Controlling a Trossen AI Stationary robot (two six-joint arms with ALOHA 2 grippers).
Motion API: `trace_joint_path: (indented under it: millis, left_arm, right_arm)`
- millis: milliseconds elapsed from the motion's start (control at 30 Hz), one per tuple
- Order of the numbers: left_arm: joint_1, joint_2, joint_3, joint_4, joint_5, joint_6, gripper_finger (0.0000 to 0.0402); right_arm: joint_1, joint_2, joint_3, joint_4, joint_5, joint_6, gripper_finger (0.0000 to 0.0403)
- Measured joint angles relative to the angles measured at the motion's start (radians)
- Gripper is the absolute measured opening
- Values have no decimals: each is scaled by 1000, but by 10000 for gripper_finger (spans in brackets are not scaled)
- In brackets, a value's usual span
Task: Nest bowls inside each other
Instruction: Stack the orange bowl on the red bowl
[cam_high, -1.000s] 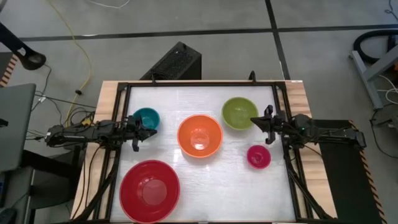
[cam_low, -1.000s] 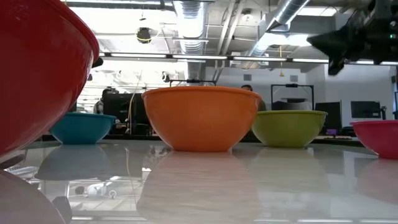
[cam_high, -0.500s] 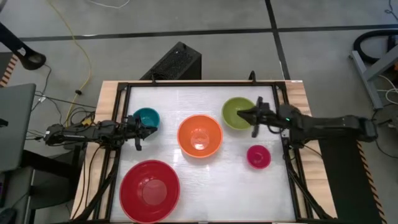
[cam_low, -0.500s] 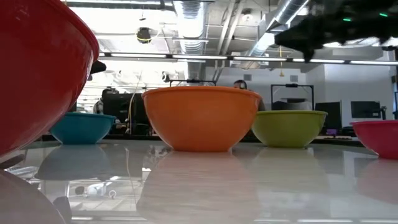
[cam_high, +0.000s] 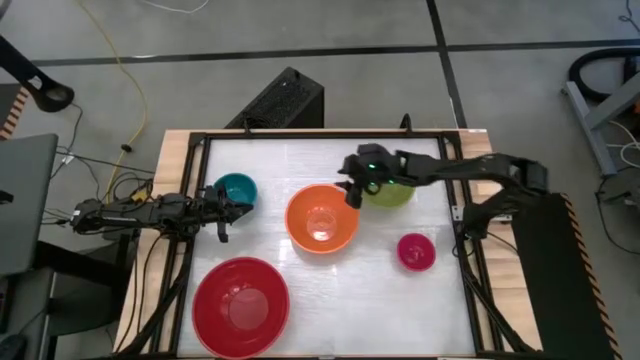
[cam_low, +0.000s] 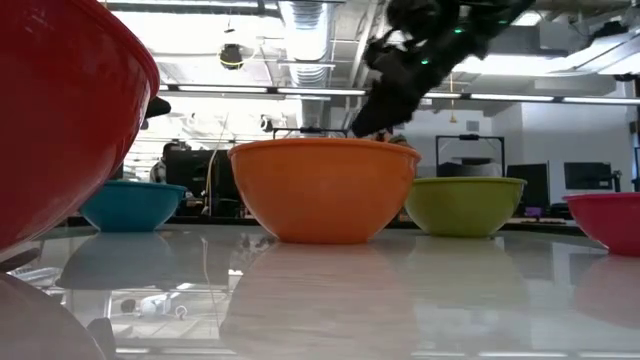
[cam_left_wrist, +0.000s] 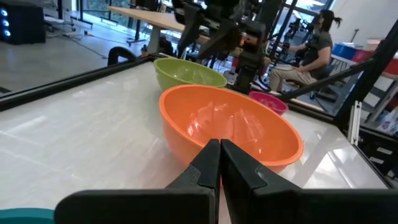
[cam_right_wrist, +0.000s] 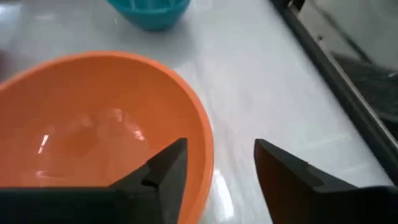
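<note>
Five bowls stand upright on their bases on the white table: red (cam_high: 240, 305) near left, orange (cam_high: 321, 218) in the middle, lime green (cam_high: 388, 190) far right, teal (cam_high: 236, 189) far left, pink (cam_high: 416, 250) right. My right gripper (cam_right_wrist: 217, 165) is open and slants down over the orange bowl's far right rim (cam_right_wrist: 208, 146). One finger is above the bowl's inside and the other above the table outside it. My left gripper (cam_left_wrist: 219, 163) is shut, level at the table's left edge beside the teal bowl (cam_left_wrist: 18, 214).
A black frame (cam_high: 455, 215) runs around the table. The right arm (cam_high: 450, 172) reaches across above the green bowl. Bare table lies between the orange bowl and the pink bowl and along the far edge. People sit in the room beyond the table.
My right gripper has swung from the table's right edge toward the left. It has passed over the green bowl, risen and tipped downward over the orange bowl's rim. The bowls have stayed where they were.
</note>
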Motion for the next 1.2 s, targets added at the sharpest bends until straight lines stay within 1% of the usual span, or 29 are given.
trace_joint_path:
  millis: [100,233,333,467,600,733,900,967,1033,1100,1200]
  left_arm:
    - [0,0,0,0,-1,15,0]
    - [0,0,0,0,-1,15,0]
    - [0,0,0,0,-1,15,0]
    - [0,0,0,0,-1,15,0]
    - [0,0,0,0,-1,15,0]
    - [0,0,0,0,-1,18,0]
    - [0,0,0,0,1,64,0]
    - [0,0,0,0,1,88,0]
    - [0,0,0,0,1,99,0]
    - [0,0,0,0,1,101,0]
    - [0,0,0,0,1,102,0]
  right_arm:
    - [-16,85,113,-79,-66,1,237]
    - [-20,185,227,-207,-49,-50,254]
    - [-29,234,279,-245,-50,-80,255]
    - [-30,283,298,-266,-49,-97,256]
    - [-40,298,300,-268,-90,-82,256]
    - [-45,328,301,-294,-101,-73,256]
    - [-44,375,300,-288,-102,-51,253]
    - [-42,399,300,-282,-101,-47,241]
    - [-41,411,299,-275,-101,-43,213]
    - [-36,408,300,-256,-98,-35,170]
    - [-27,404,300,-254,-98,-16,84]
